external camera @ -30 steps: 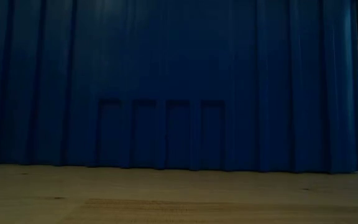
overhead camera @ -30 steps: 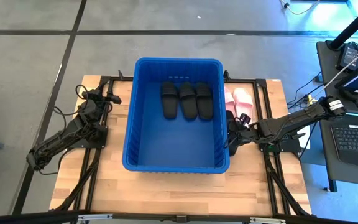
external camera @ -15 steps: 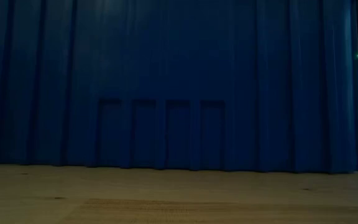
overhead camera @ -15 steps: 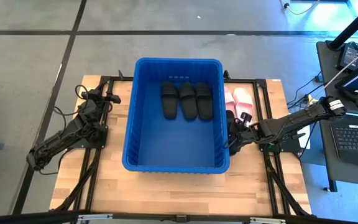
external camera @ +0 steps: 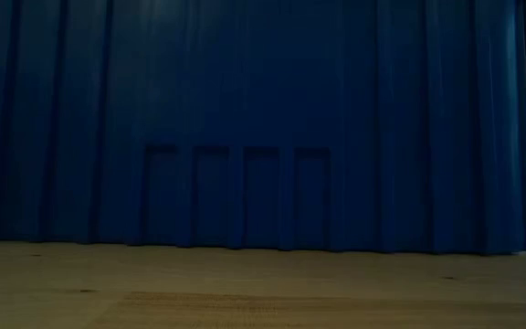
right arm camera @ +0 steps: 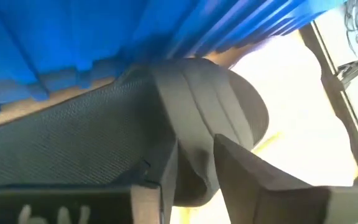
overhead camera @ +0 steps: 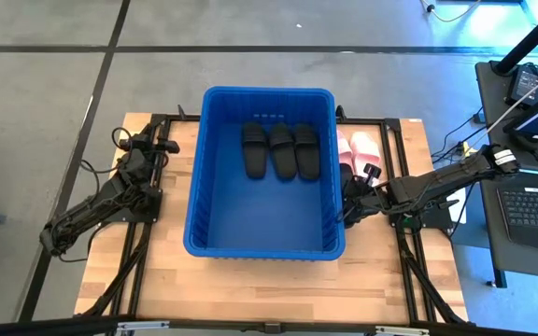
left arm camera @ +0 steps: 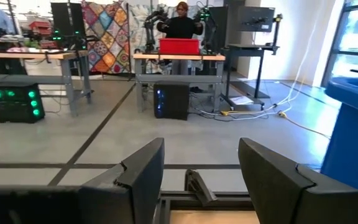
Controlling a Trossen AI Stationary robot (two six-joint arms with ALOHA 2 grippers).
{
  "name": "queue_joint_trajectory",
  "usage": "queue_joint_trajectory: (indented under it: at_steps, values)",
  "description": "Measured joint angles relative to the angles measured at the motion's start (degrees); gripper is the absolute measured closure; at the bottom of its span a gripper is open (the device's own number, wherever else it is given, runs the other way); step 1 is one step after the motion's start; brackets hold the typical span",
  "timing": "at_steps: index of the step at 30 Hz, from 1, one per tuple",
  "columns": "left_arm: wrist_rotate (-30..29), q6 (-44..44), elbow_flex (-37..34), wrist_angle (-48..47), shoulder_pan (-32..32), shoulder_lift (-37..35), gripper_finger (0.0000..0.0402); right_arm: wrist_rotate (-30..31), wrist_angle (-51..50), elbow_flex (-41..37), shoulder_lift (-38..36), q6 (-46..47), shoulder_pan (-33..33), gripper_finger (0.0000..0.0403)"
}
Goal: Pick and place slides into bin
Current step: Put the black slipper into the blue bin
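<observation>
Right gripper (overhead camera: 351,203) pinches a black slide (right arm camera: 210,118) beside the bin (overhead camera: 336,245); lifted low, it could snag the rim.

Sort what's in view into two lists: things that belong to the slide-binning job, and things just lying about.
Job:
blue bin
three black slides inside it
pink slides on the table beside the bin
black slide the right gripper is shut on
left gripper, open, waiting

Lying about:
laptop
cables
</observation>
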Motion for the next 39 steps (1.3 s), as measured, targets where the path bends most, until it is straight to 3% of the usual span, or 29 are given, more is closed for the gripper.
queue_joint_trajectory:
  at_steps: [6, 13, 24, 32, 39]
  values:
    - [-2.81, 0.0, 0.0, -0.27, 0.02, 0.02, 0.02, -0.49, 0.33, 0.01, -0.02, -0.44, 0.0, 0.0318]
    - [-3.51, 0.01, 0.0, -0.36, 0.02, 0.02, 0.02, -6.99, 1.92, 0.05, -0.02, -2.49, 0.0, 0.0322]
    - [-3.51, 0.01, 0.0, -0.38, 0.02, 0.02, 0.02, -9.99, -2.1, 0.23, -0.13, 11.31, 0.01, 0.0319]
    - [-3.49, -0.06, 0.0, -0.38, 0.02, 0.02, 0.02, -10.77, -2.26, 0.23, -0.13, 5.73, 0.02, 0.0241]
    - [-3.49, -0.12, 0.0, -0.38, 0.02, 0.02, 0.02, -15.63, 0.45, 0.19, -0.09, 3.47, 0.01, 0.0179]
